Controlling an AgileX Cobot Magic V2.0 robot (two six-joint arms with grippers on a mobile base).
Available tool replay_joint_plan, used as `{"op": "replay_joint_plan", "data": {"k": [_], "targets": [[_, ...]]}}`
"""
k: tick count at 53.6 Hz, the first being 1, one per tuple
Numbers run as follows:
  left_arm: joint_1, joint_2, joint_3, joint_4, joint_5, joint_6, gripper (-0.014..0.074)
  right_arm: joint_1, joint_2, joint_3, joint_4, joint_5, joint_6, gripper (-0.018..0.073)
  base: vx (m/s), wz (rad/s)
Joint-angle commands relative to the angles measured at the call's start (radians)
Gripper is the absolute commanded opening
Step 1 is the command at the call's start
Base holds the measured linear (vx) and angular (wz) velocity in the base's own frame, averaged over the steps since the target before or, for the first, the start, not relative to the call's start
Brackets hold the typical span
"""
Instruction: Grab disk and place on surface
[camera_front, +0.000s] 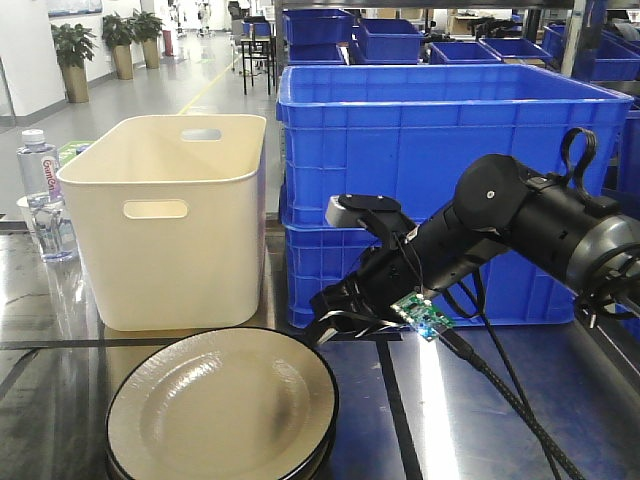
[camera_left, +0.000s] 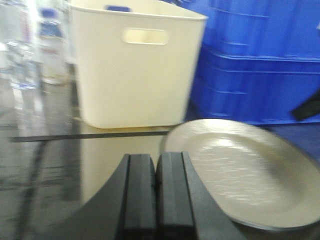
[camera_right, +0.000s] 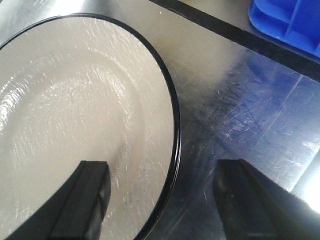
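Cream plate (camera_front: 222, 405) with a black rim, the disk, sits on top of a stack on the shiny steel tabletop (camera_front: 480, 420), at six o'clock in the front view. My right gripper (camera_right: 162, 200) hangs just over its rim at two o'clock, fingers spread wide, one finger (camera_right: 85, 200) above the plate and the other above bare steel, holding nothing. My left gripper (camera_left: 156, 195) has its two black fingers pressed together, empty. A cream tub (camera_front: 170, 215) stands at twelve o'clock from the plate, with blue crates (camera_front: 440, 170) to its right.
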Motion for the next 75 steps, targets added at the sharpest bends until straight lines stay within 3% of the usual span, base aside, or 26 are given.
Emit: {"op": "replay_joint_plan", "data": {"k": [1,13,16,19,23,28,34,38,75], "targets": [[-0.001,-0.063,0.056,0.032,-0.123,-0.028,-0.0007,-0.004,-0.063,-0.034,0.033,-0.041,-0.001,0.0491,0.0,0.0],[-0.001,-0.281,0.245,0.048,-0.137,-0.065,-0.0007,-0.004,-0.063,-0.034,0.034,-0.041,-0.001,0.0491,0.0,0.0],[-0.001,-0.32,0.275,0.087,-0.143,-0.071,-0.0007,-0.004,-0.063,-0.034,0.034,-0.041,-0.001,0.0491,0.0,0.0],[-0.001,-0.357,0.302,0.185,-0.144,-0.11,-0.0007,-0.004,-0.063,-0.034,0.034,-0.041,-0.001,0.0491,0.0,0.0],[-0.001,-0.409,0.355,0.332,-0.158,-0.213,-0.0007,-0.004,-0.063,-0.034,0.034,-0.041,-0.001,0.0491,0.0,0.0],[-0.001,-0.467,0.448,0.487,-0.229,-0.427,-0.0007,-0.004,-0.063,-0.034,0.034,-0.041,-0.001,0.0491,0.0,0.0],[-0.001,-0.466,0.452,0.578,-0.172,-0.639,-0.0007,-0.004,-0.063,-0.034,0.036,-0.041,-0.001,0.0491,0.0,0.0],[-0.001,-0.462,0.452,0.596,-0.15,-0.702,-0.0007,-0.004,-0.063,-0.034,0.034,-0.041,-0.001,0.0491,0.0,0.0],[-0.001,-0.462,0.452,0.596,-0.15,-0.711,-0.0007,-0.004,-0.063,-0.034,0.034,-0.037,-0.001,0.0491,0.0,0.0]]}}
